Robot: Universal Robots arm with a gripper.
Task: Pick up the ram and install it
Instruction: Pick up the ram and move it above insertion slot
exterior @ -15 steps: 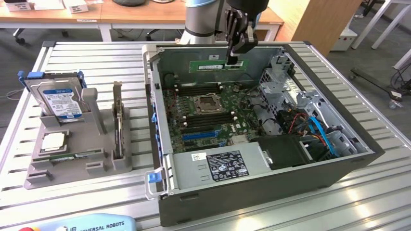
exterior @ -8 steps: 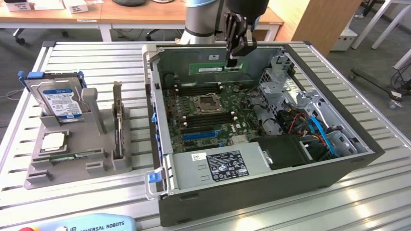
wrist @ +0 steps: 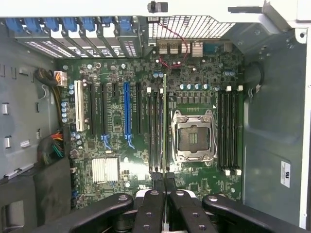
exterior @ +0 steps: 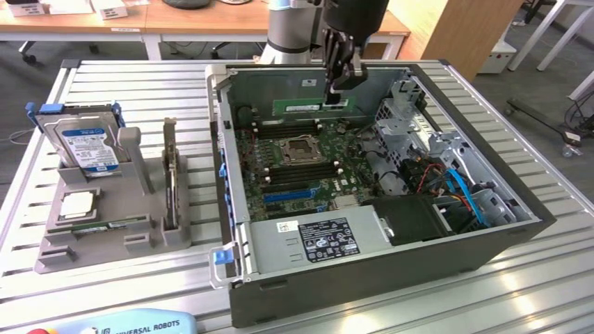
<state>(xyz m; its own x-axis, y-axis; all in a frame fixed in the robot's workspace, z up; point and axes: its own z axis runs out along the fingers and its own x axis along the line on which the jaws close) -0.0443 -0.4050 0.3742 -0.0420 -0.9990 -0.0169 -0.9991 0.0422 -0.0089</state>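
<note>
**Exterior view:** Your arm's pincer hangs inside the open computer case on the slatted tabletop, closed narrow on the ram. The green stick is gripped near its end on the exterior view's right. Its long axis runs level from that view's left to right, and most of its length reaches out to the left of the pincer. It sits over the middle of the case, above the motherboard and apart from it. The dark memory slots on the near side of the processor socket lie below it and look roughly parallel to it. On the exterior view's left, a grey holder carries a hard drive, well apart from the work.

**Wrist view:** Looking down past the black fingers, you see the ram edge-on as a thin line leading straight away from the pincer. Its edge runs along the bank of memory slots just beside the empty socket, lined up lengthwise with them. By that alignment the stick looks poised over a slot, though it does not touch one yet. The pincer holds the ram and nothing else.
</note>
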